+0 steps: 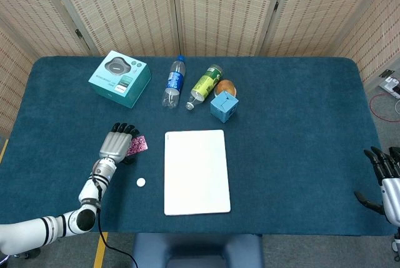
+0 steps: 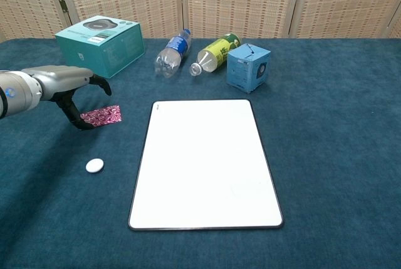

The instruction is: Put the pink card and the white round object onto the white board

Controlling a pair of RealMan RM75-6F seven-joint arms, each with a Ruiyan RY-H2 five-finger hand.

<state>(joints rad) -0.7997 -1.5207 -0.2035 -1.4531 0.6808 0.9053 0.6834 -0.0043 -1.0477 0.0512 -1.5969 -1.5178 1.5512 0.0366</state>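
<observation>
Progress: nothing placed yet. Board (image 2: 205, 162) bare, mid-table. Pink card (image 2: 104, 116) flat on cloth, left of board. White disc (image 2: 94, 165) nearer front edge, apart from card.

Left hand (image 2: 69, 87) over card's left end, fingers apart, thumb down beside it; no grip evident. Right hand (image 1: 386, 180) at far right edge, fingers spread, empty.

Count: 1 board, 1 card, 1 disc, 2 bottles (image 2: 172, 54), 1 teal box (image 2: 100, 44), 1 blue cube (image 2: 248, 67), 1 round brown item (image 1: 226, 87).

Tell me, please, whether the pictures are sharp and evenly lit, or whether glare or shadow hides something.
Head view: sharp, even light, no glare on the white board; the left hand covers part of the pink card. Chest view: also sharp; soft shadow on the cloth under that hand.
</observation>
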